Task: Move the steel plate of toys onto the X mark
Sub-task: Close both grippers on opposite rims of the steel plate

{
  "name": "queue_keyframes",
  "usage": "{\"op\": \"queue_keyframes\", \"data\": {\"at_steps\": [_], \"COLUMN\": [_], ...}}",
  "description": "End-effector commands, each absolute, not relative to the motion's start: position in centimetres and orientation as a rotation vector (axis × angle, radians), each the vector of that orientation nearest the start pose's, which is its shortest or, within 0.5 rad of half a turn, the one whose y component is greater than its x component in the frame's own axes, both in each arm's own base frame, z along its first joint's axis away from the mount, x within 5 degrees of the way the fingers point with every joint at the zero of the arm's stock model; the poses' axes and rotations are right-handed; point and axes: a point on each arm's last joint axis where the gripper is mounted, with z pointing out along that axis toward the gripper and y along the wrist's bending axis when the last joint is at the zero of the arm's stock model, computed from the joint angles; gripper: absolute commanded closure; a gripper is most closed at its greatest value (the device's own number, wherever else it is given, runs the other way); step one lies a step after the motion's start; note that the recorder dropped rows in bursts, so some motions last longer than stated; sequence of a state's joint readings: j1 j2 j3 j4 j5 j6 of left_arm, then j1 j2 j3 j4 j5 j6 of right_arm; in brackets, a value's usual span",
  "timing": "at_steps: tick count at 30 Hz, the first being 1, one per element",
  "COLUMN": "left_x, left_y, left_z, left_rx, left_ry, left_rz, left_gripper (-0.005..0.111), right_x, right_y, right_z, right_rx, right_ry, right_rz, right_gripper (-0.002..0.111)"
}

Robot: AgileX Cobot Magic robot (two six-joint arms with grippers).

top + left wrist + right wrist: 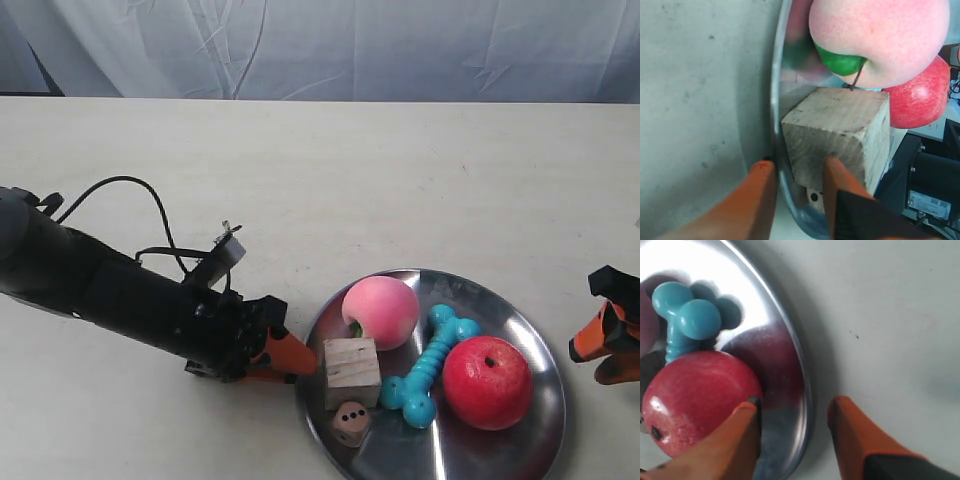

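Note:
The steel plate (pixel 548 350) lies at the table's near right, holding the pink peach (pixel 380 311), red apple (pixel 487 382), teal bone (pixel 430 365), wooden cube (pixel 351 372) and small die (pixel 350 422). My left gripper (pixel 300 360) is at the plate's left rim. In the left wrist view that gripper (pixel 797 165) is open astride the rim (pixel 777 100), one finger on the table side, the other by the cube (pixel 840 125). My right gripper (pixel 600 350) is open just off the right rim; the rim (pixel 802 370) shows between its fingers, beside the apple (pixel 695 395). No X mark shows.
A white cloth backdrop (pixel 320 45) hangs behind the table's far edge. The left arm's black cable (pixel 150 200) loops above the tabletop. Bare tabletop (pixel 400 170) stretches beyond the plate. The plate's near edge runs out of the exterior view's bottom.

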State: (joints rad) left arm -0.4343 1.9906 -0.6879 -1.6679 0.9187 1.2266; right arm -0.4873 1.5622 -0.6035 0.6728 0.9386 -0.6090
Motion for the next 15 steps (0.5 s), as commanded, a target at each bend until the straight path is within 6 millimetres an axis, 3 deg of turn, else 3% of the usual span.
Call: {"op": "queue_keyframes", "data": {"at_steps": [1,9,15], "left_x": [22.4,21.7,21.7], "left_y": [-18.9,-19.8,-19.8], "left_z": [8.4,8.3,8.3], "left_rx": [0.306,0.385,0.385], "left_ry": [2.760,2.754,2.754], "left_rz": [-1.455,-1.443,-1.443], "left_gripper": [0.076,0.076,0.076], "right_x": [20.3,19.8,19.9], "right_y": [-5.5,-4.6,-3.7], "right_z": [15.0,14.4,14.0], "right_rx": [0.520,0.481,0.383], "right_ry": [2.925,2.963,3.048], "right_rz": [0.817,0.821,0.691], "right_gripper": [0.064,0.064,0.064]}}
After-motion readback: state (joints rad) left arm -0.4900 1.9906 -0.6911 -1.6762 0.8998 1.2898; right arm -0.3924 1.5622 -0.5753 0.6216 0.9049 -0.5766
